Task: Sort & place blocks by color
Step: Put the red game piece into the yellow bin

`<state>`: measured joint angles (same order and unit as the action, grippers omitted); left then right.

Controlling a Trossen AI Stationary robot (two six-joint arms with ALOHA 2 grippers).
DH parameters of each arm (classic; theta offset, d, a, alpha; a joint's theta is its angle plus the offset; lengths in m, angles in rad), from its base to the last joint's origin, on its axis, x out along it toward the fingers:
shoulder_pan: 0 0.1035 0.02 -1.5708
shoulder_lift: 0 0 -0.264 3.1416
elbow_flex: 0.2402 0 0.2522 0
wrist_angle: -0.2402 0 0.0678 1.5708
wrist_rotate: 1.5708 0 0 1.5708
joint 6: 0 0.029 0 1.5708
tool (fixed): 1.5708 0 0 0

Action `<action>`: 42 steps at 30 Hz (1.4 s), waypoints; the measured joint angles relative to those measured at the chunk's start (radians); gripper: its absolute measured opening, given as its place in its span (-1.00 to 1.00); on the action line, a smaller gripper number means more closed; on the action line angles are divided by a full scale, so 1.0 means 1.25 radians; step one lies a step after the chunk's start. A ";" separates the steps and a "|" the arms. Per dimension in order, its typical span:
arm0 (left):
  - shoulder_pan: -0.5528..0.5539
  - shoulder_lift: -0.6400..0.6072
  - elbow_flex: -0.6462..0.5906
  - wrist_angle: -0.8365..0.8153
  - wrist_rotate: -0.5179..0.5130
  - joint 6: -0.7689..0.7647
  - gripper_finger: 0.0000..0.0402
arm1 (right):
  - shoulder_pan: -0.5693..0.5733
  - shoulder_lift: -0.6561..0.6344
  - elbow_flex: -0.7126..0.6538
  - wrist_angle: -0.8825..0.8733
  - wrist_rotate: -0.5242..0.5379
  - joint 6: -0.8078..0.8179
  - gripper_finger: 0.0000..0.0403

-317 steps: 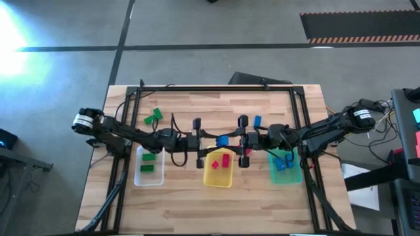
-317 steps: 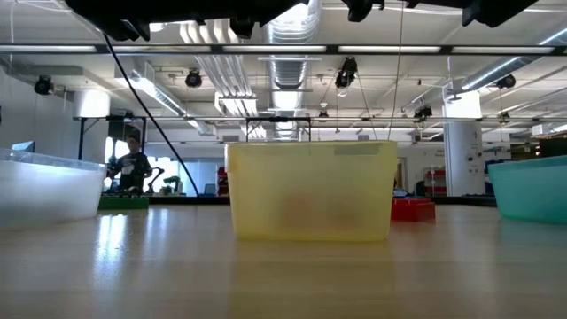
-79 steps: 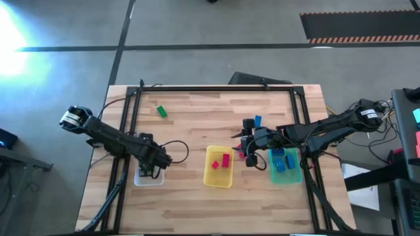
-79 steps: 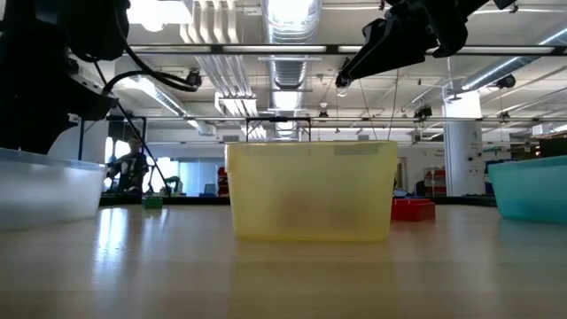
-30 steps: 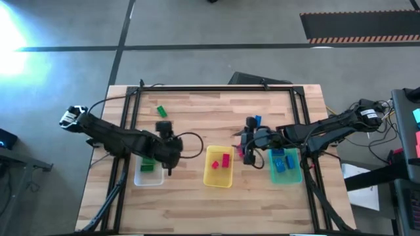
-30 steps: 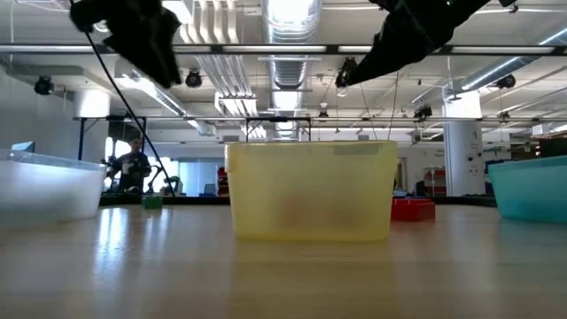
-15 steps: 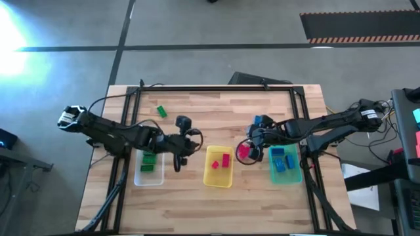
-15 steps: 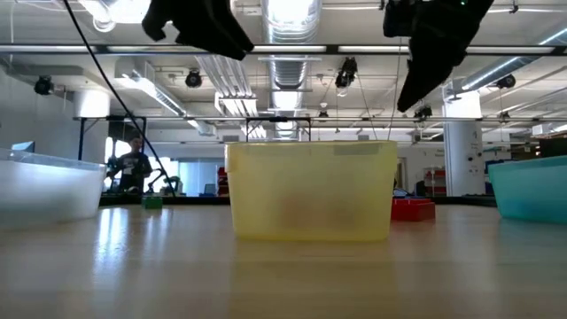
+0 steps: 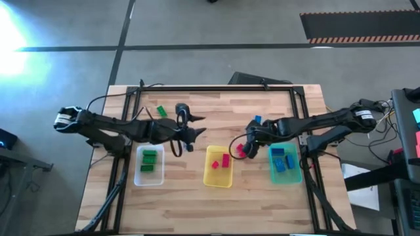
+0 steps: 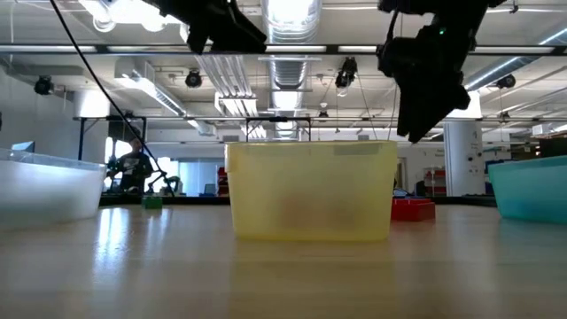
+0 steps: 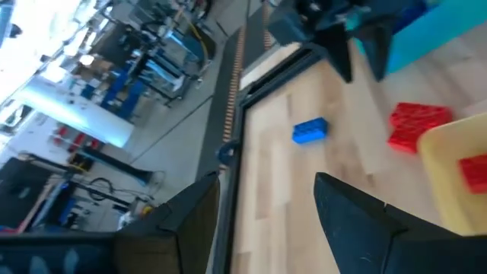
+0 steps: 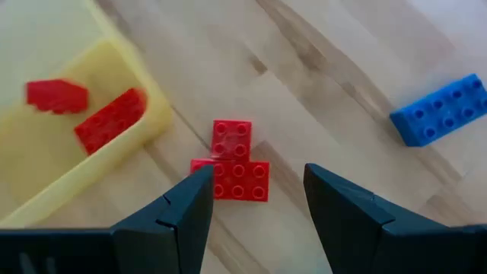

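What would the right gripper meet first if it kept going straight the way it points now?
Most likely the red block on the table, which sits off-centre, toward the left finger of the right gripper, beside the yellow tray. Depth is hard to judge.

Your left arm stretches across from the table's left edge toward the middle, its left tool (image 9: 190, 139) raised, fingers (image 11: 358, 213) spread and empty. Your right arm reaches in from the right — its right tool (image 9: 244, 145) points down, fingers (image 12: 346, 209) parted, gripping nothing.
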<state>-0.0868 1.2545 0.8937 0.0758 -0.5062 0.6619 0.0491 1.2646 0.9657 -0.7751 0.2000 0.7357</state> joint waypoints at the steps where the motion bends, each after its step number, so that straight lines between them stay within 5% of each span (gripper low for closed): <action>1: 0.007 -0.001 -0.004 0.011 -0.002 0.008 -0.01 | -0.006 0.010 0.000 0.002 -0.004 0.008 -0.04; 13: 0.039 -0.010 -0.021 0.062 -0.122 0.043 -0.01 | -0.024 0.153 0.020 0.014 -0.035 0.055 -0.02; 22: 0.039 -0.016 -0.028 0.065 -0.190 0.046 -0.01 | -0.024 0.232 0.035 0.062 -0.034 0.024 0.25; 34: 0.038 -0.024 -0.028 0.065 -0.192 0.046 -0.01 | -0.024 0.269 0.034 0.101 -0.034 0.004 0.49; 42: 0.038 -0.024 -0.028 0.065 -0.192 0.042 -0.01 | -0.024 0.311 0.034 0.133 -0.033 -0.018 0.44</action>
<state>-0.0387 1.2247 0.8585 0.1568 -0.7464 0.7141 0.0189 1.6536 1.0084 -0.6084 0.1589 0.7132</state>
